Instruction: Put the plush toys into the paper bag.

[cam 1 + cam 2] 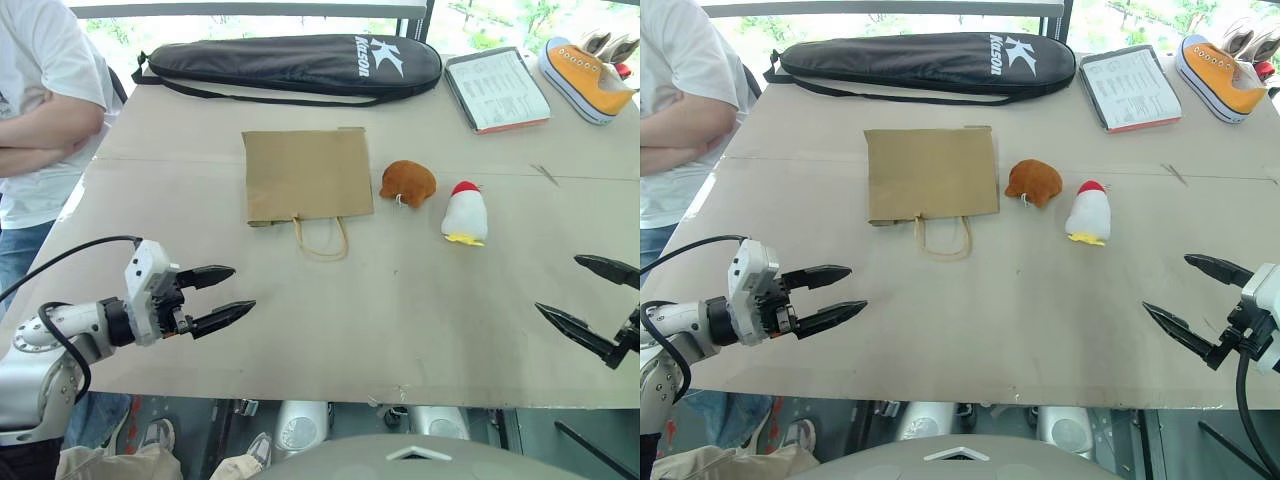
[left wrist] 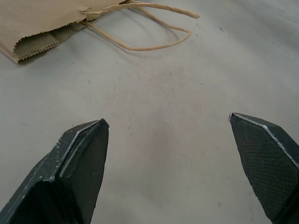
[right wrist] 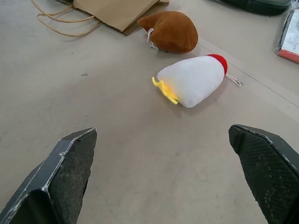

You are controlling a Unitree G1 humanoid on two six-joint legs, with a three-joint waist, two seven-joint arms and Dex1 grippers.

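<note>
With both the left hand [image 1: 224, 297] and right hand [image 1: 1185, 296] spread wide and empty, the fuzzy orange-brown plush [image 1: 407, 183] and white egg-shaped, red-topped plush [image 1: 465, 214] lie beside the flat brown kraft paper bag [image 1: 305, 175] on the grey worktop [image 1: 400, 310], likely light, squashy, best pinched mid-body.

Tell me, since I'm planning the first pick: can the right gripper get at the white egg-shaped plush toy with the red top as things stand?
Probably yes. The right gripper is open and empty, and only bare table lies between it and the white egg-shaped plush toy, which lies apart from the orange-brown plush toy.
</note>
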